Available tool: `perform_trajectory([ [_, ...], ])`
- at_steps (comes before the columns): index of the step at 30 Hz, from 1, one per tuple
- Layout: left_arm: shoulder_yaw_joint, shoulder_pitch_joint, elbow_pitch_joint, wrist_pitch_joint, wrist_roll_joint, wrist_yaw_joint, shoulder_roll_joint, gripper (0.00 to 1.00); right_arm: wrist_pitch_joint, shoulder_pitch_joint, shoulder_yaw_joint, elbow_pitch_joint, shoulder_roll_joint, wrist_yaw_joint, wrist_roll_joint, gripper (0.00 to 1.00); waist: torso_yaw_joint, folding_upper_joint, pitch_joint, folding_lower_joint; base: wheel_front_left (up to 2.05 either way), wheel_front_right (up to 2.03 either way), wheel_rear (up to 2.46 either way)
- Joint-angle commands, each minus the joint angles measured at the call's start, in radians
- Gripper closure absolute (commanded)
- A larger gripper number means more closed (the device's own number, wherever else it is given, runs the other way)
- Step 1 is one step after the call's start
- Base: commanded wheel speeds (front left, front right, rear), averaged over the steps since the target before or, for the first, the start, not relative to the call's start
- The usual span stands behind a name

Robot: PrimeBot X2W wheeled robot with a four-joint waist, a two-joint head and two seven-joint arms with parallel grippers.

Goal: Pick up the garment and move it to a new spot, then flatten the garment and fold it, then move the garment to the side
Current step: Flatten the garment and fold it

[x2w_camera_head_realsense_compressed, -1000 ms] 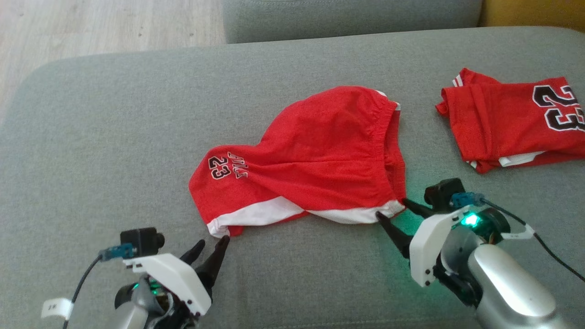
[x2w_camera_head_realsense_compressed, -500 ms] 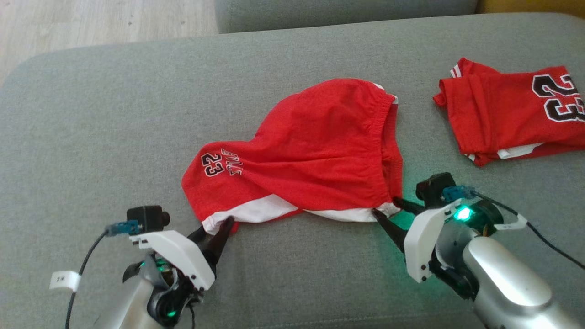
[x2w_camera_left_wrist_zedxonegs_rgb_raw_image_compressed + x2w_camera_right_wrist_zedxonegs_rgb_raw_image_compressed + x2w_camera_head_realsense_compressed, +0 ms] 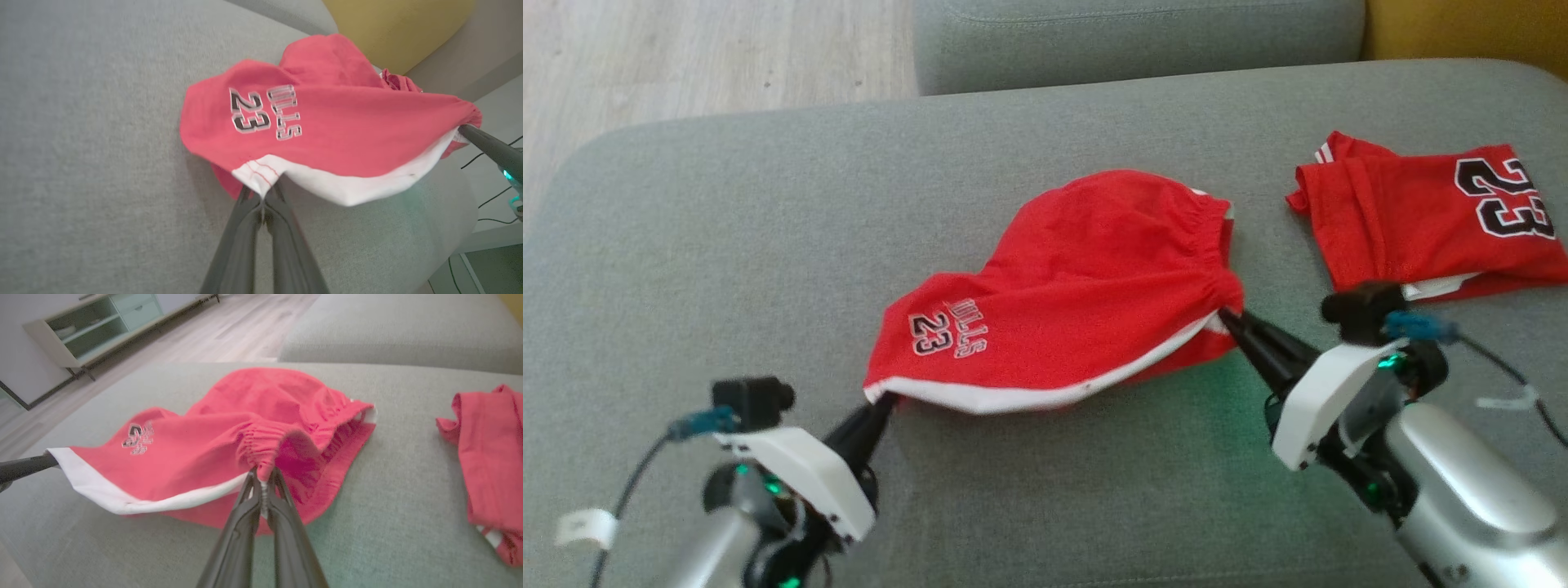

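Observation:
The garment is a pair of red shorts (image 3: 1078,286) with a white hem and a "23" print, lying mid-sofa with its near edge lifted. My left gripper (image 3: 885,402) is shut on the white hem corner at the shorts' lower left; the left wrist view shows that gripper (image 3: 262,195) pinching the white corner of the shorts (image 3: 318,122). My right gripper (image 3: 1227,314) is shut on the gathered edge at the shorts' right side, and the right wrist view shows it (image 3: 261,475) clamped on the bunched red fabric of the shorts (image 3: 229,433).
A folded red jersey (image 3: 1429,216) with a black "23" lies at the right on the grey sofa seat (image 3: 727,245). The sofa back (image 3: 1135,33) rises behind. Wooden floor (image 3: 686,57) lies past the sofa's left edge. A yellow cushion (image 3: 392,28) sits beyond.
Both grippers have closed on the shorts' near edge and lifted it, stretching the hem between them. The head view has shifted a little.

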Motion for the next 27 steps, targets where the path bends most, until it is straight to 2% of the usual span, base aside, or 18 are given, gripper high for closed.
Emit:
perform_trajectory([
  [1, 0.049, -0.045, -0.063, -0.002, 0.011, 0.0, 0.051, 1.0, -0.01, -0.037, -0.001, -0.048, -0.027, -0.001, 0.027, 1.0, 0.002, 0.0, 0.002, 0.0, 0.0, 0.0, 0.0],
  [6, 0.057, -0.114, -0.183, 0.081, 0.035, 0.009, 0.136, 1.0, 0.019, -0.089, 0.021, -0.121, -0.075, -0.001, 0.121, 1.0, 0.008, 0.0, 0.052, 0.0, 0.0, 0.0, 0.0],
  [11, 0.051, -0.258, -0.217, 0.178, 0.046, 0.007, 0.174, 1.0, 0.051, -0.204, 0.047, -0.159, -0.106, -0.001, 0.184, 1.0, 0.017, 0.0, 0.136, 0.0, 0.0, 0.0, 0.0],
  [14, 0.042, -0.411, -0.175, 0.236, 0.046, 0.004, 0.185, 1.0, 0.079, -0.327, 0.076, -0.162, -0.121, -0.001, 0.228, 1.0, 0.023, 0.0, 0.217, 0.0, 0.0, 0.0, 0.0],
  [17, 0.046, -0.578, -0.101, 0.27, -0.018, 0.001, 0.161, 1.0, 0.084, -0.467, 0.091, -0.133, -0.112, -0.001, 0.295, 1.0, 0.029, 0.0, 0.291, 0.0, 0.0, 0.0, 0.0],
  [19, 0.031, -0.699, -0.056, 0.289, -0.042, 0.001, 0.164, 1.0, 0.079, -0.574, 0.098, -0.099, -0.099, -0.001, 0.334, 1.0, 0.029, 0.0, 0.346, 0.0, 0.0, 0.0, 0.0],
  [22, 0.017, -0.884, 0.022, 0.266, -0.048, 0.0, 0.168, 1.0, 0.021, -0.741, 0.11, -0.044, -0.074, -0.001, 0.354, 1.0, 0.032, 0.0, 0.409, 0.0, 0.0, 0.0, 0.0],
  [27, 0.015, -1.156, 0.136, 0.163, -0.061, 0.0, 0.141, 1.0, -0.122, -0.978, 0.144, 0.05, -0.032, -0.001, 0.349, 1.0, 0.032, 0.0, 0.457, 0.0, 0.0, 0.0, 0.0],
])
